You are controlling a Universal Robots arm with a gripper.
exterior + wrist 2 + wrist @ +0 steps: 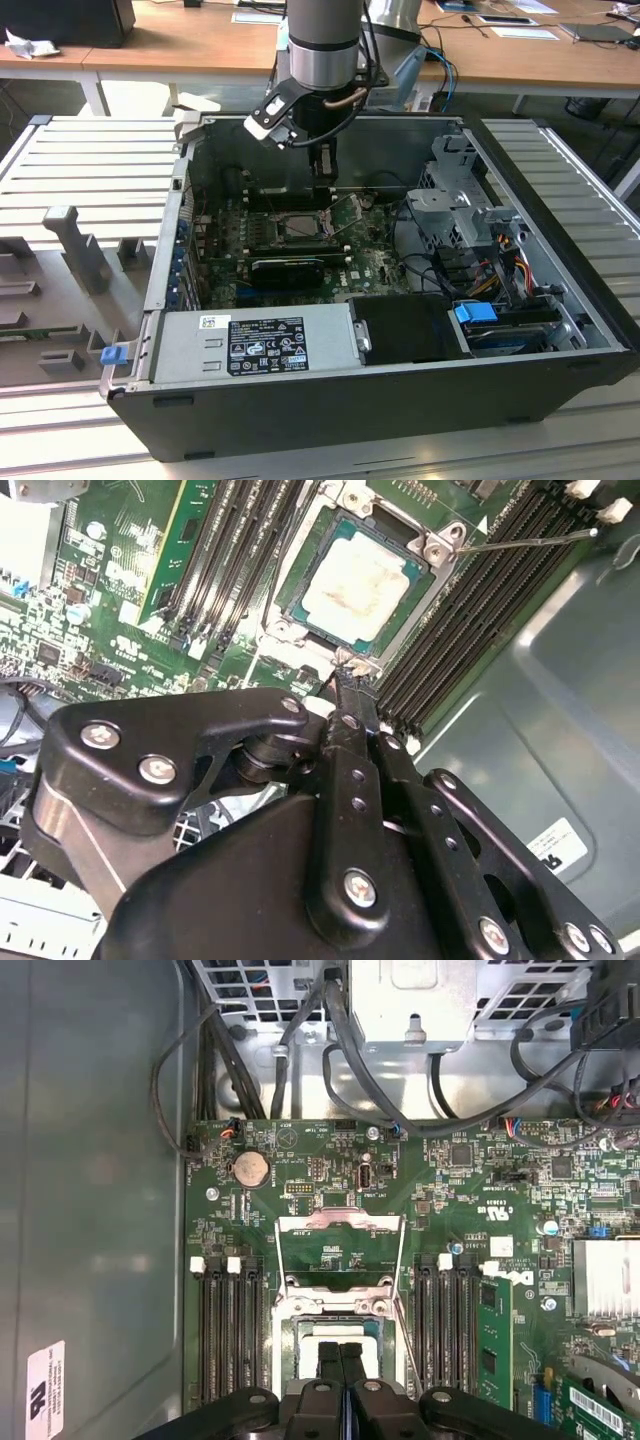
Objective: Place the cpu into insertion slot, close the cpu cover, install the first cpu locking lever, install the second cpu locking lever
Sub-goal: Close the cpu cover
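The cpu (358, 585) lies flat in the insertion slot (437, 548), its pale metal face up; in the first wrist view it shows as the cpu (305, 1355) on either side of my fingers. The cpu cover (338, 1250) is swung open, and green board shows through its cut-out. My gripper (340, 1348) hangs just above the socket, shut with nothing between the fingers. In the second wrist view the gripper (347, 675) is tipped over the socket's near edge. A thin locking lever (530, 542) sticks out from the socket's corner. From outside, the gripper (322, 188) sits over the insertion slot (296, 226).
Black memory slots (228, 1330) flank the socket on both sides. A grey power supply (250, 345) fills the case's near side, and a drive cage (460, 200) with cables sits on the exterior view's right. Cable bundles (300, 1030) hang beyond the board. Case walls enclose everything.
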